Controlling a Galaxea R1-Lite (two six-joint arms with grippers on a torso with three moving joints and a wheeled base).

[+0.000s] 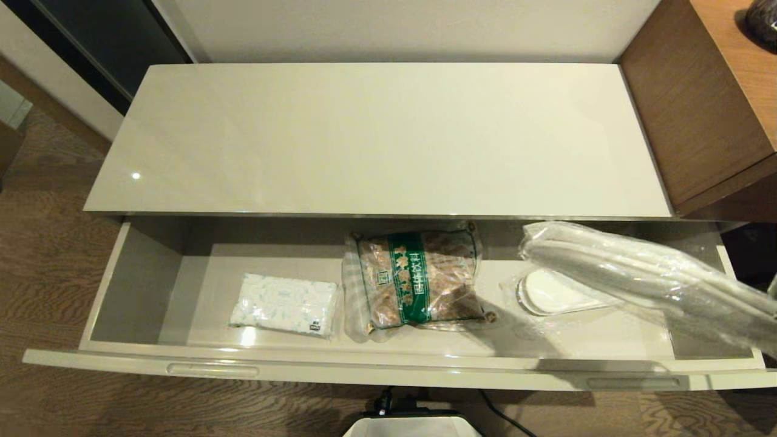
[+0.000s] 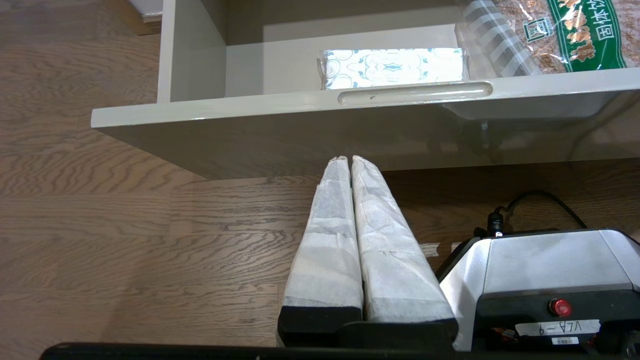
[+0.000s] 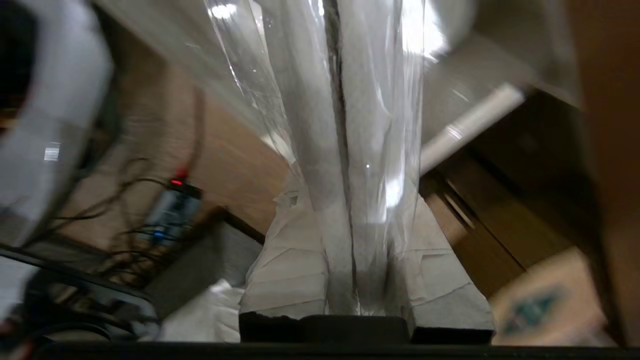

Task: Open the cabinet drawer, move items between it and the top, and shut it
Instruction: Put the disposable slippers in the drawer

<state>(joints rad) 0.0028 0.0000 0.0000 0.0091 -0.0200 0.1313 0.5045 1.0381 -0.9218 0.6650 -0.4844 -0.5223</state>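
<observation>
My right gripper (image 3: 350, 280) jaws clamp the slippers (image 1: 643, 276), lower right, above the open cabinet drawer (image 1: 388, 367). Next, I judge: place them in the drawer; left gripper (image 2: 350, 162) jaws shut, empty.

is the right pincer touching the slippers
Touching. The right wrist view shows the right pincer clamped on both sides of the wrapped slippers.

Warm indoor light, blurred right-wrist view

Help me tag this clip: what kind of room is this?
Probably a hotel room: wrapped slippers, a tissue pack and a snack bag at a drawer of a glossy cabinet on wood-look floor.
</observation>
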